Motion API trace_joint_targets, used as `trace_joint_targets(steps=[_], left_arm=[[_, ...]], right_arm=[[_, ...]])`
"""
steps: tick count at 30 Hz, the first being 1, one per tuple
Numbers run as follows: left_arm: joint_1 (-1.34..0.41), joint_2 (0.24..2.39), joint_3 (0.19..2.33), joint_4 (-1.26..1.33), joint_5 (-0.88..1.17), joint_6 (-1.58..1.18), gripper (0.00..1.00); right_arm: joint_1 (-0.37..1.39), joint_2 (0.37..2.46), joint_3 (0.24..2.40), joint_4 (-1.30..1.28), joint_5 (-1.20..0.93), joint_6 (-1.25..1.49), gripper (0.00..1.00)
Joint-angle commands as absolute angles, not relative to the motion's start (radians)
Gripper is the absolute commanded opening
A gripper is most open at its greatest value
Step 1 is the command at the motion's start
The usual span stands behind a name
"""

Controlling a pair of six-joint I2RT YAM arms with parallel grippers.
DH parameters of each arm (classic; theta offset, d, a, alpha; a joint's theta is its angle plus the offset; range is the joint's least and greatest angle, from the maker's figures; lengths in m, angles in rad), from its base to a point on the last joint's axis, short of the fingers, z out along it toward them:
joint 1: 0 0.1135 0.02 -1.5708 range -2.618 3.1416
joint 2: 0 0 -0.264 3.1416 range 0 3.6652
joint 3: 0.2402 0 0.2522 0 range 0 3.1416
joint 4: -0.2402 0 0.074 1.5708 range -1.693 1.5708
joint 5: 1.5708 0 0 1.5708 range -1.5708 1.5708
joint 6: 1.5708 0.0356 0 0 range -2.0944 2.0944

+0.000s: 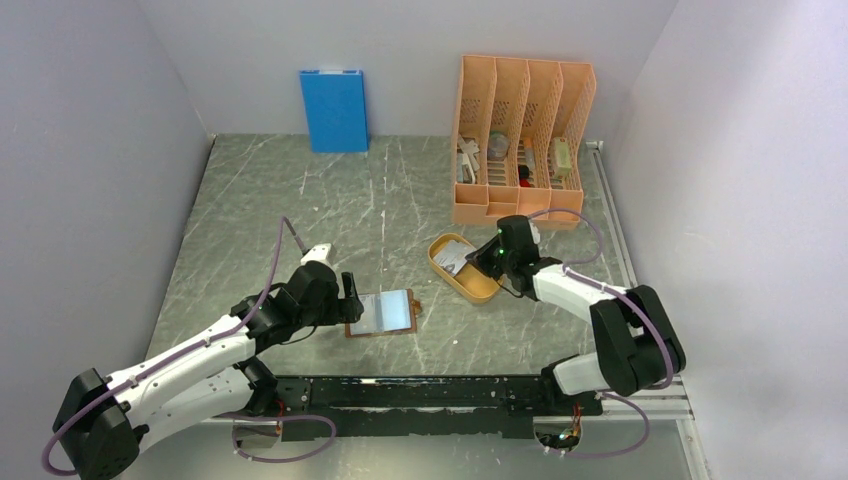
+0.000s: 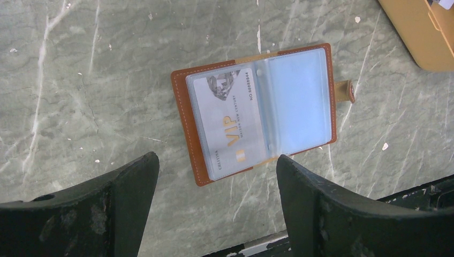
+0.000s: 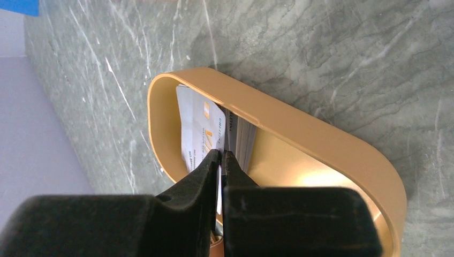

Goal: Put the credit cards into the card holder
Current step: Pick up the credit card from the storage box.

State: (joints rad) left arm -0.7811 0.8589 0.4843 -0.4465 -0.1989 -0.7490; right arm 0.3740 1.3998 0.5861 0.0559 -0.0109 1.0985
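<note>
The card holder (image 1: 382,312) lies open flat on the table, a brown leather wallet (image 2: 181,96) with clear sleeves. A pale VIP credit card (image 2: 227,120) sits in its left sleeve. My left gripper (image 1: 350,298) hovers at the holder's left end, open (image 2: 217,157), with nothing between its fingers. More credit cards (image 3: 195,123) stand on edge in the orange oval tray (image 3: 300,126). My right gripper (image 3: 221,153) reaches into that tray (image 1: 470,285) and is shut on the edge of one white card, whose thin edge shows between the fingers.
A tall orange file rack (image 1: 522,140) stands at the back right, close behind the right arm. An upright blue box (image 1: 334,110) leans on the back wall. A black rail (image 1: 440,392) runs along the near edge. Grey walls close in both sides.
</note>
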Motion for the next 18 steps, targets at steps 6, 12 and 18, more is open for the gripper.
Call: trace_joint_targets(steps=[6, 12, 18], left_arm=[[-0.787, 0.851, 0.495, -0.439, -0.206, -0.749, 0.85], [-0.787, 0.852, 0.499, -0.441, -0.211, -0.748, 0.85], [-0.787, 0.85, 0.507, -0.449, -0.22, -0.752, 0.84]], right_arm=[[0.364, 1.334, 0.577, 0.019, -0.021, 1.105, 0.0], [0.364, 1.279, 0.626, -0.049, -0.03, 1.117, 0.0], [0.364, 1.24, 0.693, -0.13, -0.056, 1.124, 0.0]])
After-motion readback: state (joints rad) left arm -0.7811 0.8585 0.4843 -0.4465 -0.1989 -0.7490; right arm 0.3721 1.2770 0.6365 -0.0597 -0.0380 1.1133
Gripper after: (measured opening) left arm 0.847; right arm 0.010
